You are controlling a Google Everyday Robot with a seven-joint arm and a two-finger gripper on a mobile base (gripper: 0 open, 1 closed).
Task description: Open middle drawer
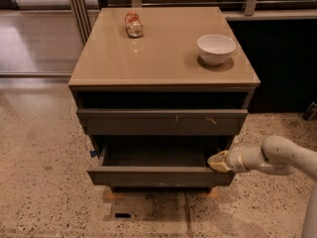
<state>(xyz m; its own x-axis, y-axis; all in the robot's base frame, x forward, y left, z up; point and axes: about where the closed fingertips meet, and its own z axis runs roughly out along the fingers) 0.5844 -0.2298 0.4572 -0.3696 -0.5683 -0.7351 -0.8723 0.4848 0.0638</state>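
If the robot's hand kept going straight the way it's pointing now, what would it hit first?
Probably the dark grey middle drawer: the hand sits at its open right end pointing left, so it would run along the shallow interior toward the left wall, though depth is unclear.

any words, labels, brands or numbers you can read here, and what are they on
No text here can be read.
can on the cabinet top: red and white label, print too blurred to read.
bowl: plain white, no marking.
middle drawer, pulled out: plain grey front, no label.
gripper, at the drawer's right end: no marking visible.
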